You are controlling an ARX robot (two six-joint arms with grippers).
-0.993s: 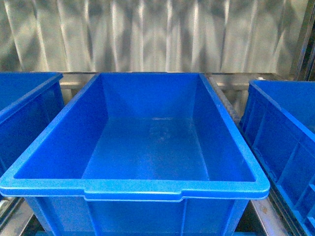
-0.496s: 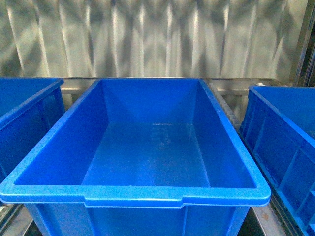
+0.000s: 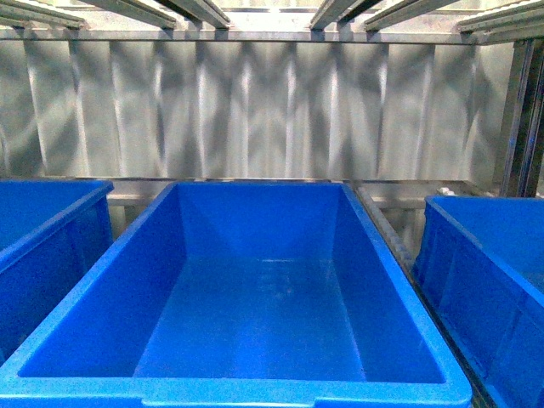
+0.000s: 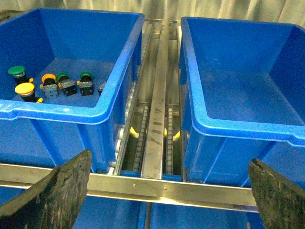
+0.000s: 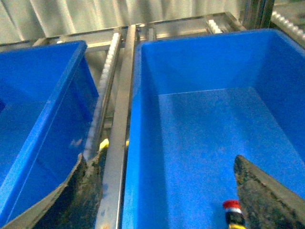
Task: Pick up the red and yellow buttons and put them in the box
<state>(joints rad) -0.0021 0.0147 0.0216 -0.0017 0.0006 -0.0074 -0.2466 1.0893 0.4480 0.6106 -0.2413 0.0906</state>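
Left gripper (image 4: 169, 157) and right gripper (image 5: 158, 158) gape wide; a yellow button (image 4: 24, 88) sits by the wall of the bin (image 4: 71, 112) left of the box (image 3: 119, 297), a red button (image 5: 232, 209) in the right bin (image 5: 200, 67).

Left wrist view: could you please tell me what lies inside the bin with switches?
The bin holds three green-capped switches, a yellow button, an orange-yellow button and a grey piece half hidden by the wall. The near rim covers the closest floor.

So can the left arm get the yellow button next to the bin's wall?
Probably yes. The left gripper is open, the bin has no lid, and nothing covers the yellow button. It must first clear the near rim, and a green button sits beside it.
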